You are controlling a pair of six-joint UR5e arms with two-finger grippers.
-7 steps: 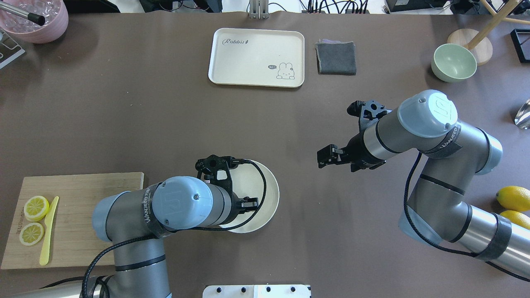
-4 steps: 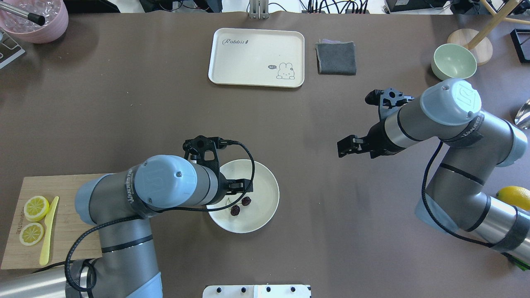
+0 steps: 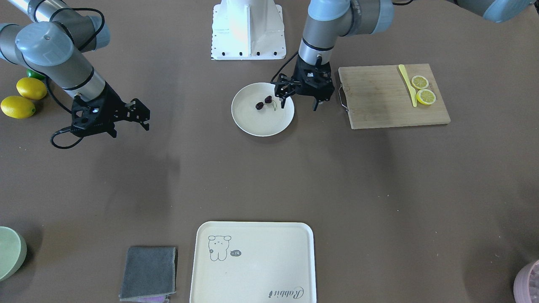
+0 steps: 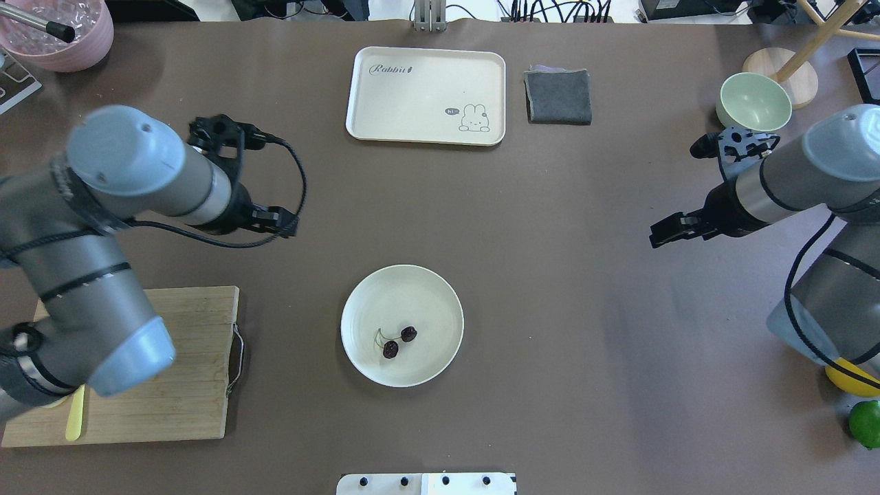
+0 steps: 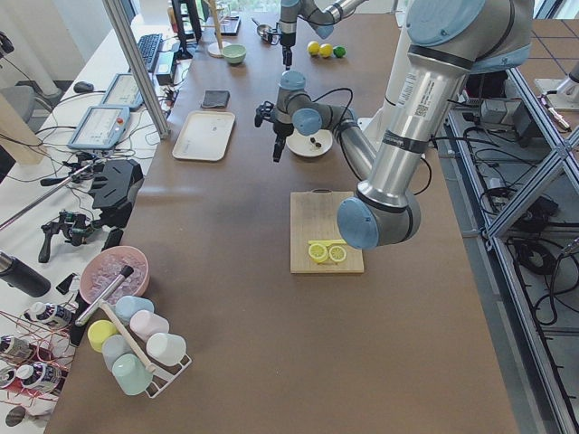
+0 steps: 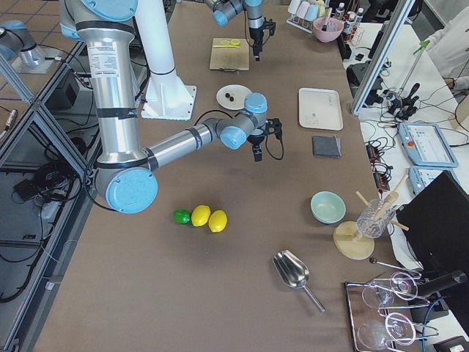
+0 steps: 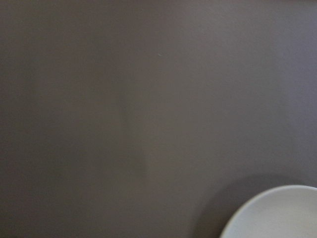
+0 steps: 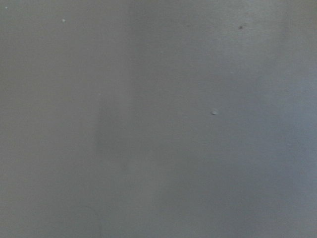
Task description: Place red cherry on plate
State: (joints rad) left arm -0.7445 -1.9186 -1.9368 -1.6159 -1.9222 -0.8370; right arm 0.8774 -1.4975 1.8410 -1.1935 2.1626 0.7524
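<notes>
The red cherry (image 4: 399, 340), two dark maroon fruits on a pale stem, lies inside the round cream plate (image 4: 440, 295), toward its near left part. It also shows in the front view as the cherry (image 3: 264, 102) on the plate (image 3: 261, 128). In the overhead view my left gripper (image 4: 276, 221) hangs open and empty, up and left of the plate. In the front view my left gripper (image 3: 299, 105) stands open by the plate's edge. My right gripper (image 4: 670, 230) is open and empty, far right of the plate. The left wrist view catches only the plate's rim (image 7: 277, 213).
A rabbit tray (image 4: 426, 96) and a grey cloth (image 4: 558, 96) lie at the far side, with a green bowl (image 4: 753, 103) at the far right. A cutting board (image 4: 172, 357) with lemon slices (image 3: 423, 90) sits left of the plate. Whole lemons (image 3: 25, 97) lie near the right arm.
The left gripper rose off the plate, uncovering the cherry lying there, and swung up and left. The right arm drew back to the right.
</notes>
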